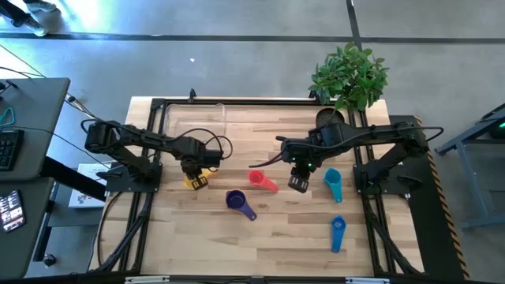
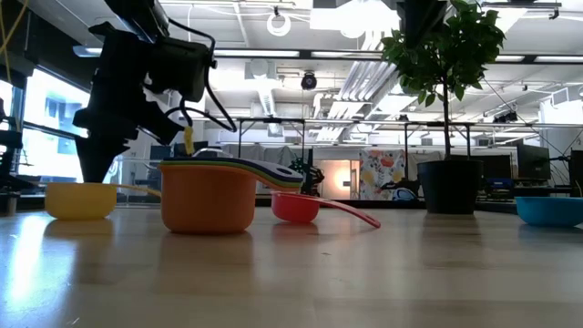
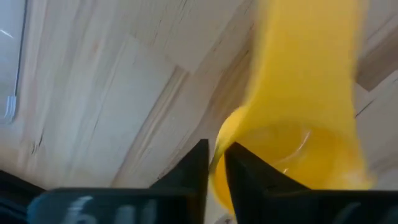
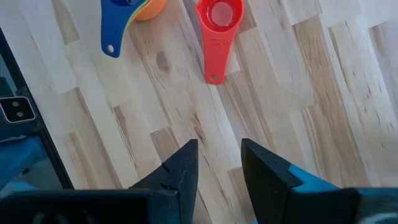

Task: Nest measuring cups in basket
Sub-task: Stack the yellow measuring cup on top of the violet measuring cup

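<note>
left gripper (image 1: 195,175): down at the table's left-centre, over the yellow cup (image 1: 192,181); fingers (image 3: 198,167) nearly together with the cup's rim edge in the narrow gap. Looks like a pinch on the rim, can't confirm firm contact.
yellow cup: on the wood near the left arm, bowl upright in the low view (image 2: 80,199), handle pointing away from the gripper in the left wrist view (image 3: 305,93).
right gripper (image 1: 299,182): hovering right of centre, fingers (image 4: 181,171) apart, nothing between them, bare wood below.
red cup (image 1: 263,181): flat on the table at centre, just left of the right gripper; handle toward it in the right wrist view (image 4: 217,28).
stack (image 1: 239,202): purple on top from above, near-centre; low view shows several cups nested in an orange bowl (image 2: 208,195).
teal cup (image 1: 333,184): right of the right gripper.
blue cup (image 1: 338,232): near right, well apart from the others.
basket (image 1: 195,121): clear tub, far left of the table, no cups in it.
plant pot (image 1: 329,118): far right edge.
</note>
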